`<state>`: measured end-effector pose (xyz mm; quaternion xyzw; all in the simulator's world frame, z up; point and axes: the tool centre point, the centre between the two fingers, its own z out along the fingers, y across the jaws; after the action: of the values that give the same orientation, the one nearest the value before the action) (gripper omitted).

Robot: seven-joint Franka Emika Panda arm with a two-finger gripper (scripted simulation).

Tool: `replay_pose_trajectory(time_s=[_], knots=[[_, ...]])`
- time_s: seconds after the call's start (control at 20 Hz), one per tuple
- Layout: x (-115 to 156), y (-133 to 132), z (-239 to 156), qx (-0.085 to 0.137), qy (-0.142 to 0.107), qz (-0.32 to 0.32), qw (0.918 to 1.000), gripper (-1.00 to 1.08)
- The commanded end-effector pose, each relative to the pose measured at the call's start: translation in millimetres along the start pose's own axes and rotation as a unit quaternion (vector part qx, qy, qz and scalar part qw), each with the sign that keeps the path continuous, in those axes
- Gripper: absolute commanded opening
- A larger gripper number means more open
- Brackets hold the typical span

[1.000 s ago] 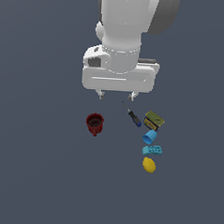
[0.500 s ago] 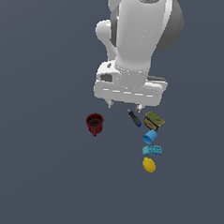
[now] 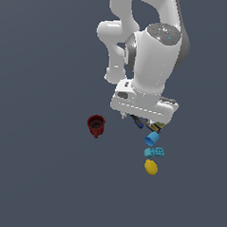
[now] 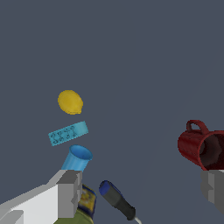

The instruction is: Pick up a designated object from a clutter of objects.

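Gripper (image 4: 142, 192) stands wide apart and empty — two grey fingers (image 4: 69, 194) show in the wrist view with bare floor and the screwdriver (image 4: 117, 200) between them. In the exterior view the white arm's hand sits low over the cluster, covering most of the olive-yellow box (image 3: 157, 127) and part of the screwdriver.

The blue cup (image 3: 151, 138) lies tipped on its side, mouth open, just beside the box and close to one finger; no contact is visible. In the exterior view the cyan studded brick (image 3: 154, 152) lies just below the cup, then the yellow lemon (image 3: 151, 167), forming a short column.

The red mug (image 3: 95, 125) stands well apart at the exterior view's left — upright, handle visible in the wrist view.
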<state>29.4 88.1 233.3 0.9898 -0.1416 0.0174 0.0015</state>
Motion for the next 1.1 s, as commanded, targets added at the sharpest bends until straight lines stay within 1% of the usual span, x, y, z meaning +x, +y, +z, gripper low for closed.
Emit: replay_pose_trajectory(time_s=[0.0,0.45,0.8,1.05], knots=[[-4,-11,14,0.000,-0.001,0.021,0.9998,1.00],[-24,-50,64,-0.002,-0.006,0.095,0.9954,1.00],[-44,-78,102,-0.003,-0.011,0.152,0.9883,1.00],[-58,-92,123,-0.004,-0.014,0.184,0.9828,1.00]])
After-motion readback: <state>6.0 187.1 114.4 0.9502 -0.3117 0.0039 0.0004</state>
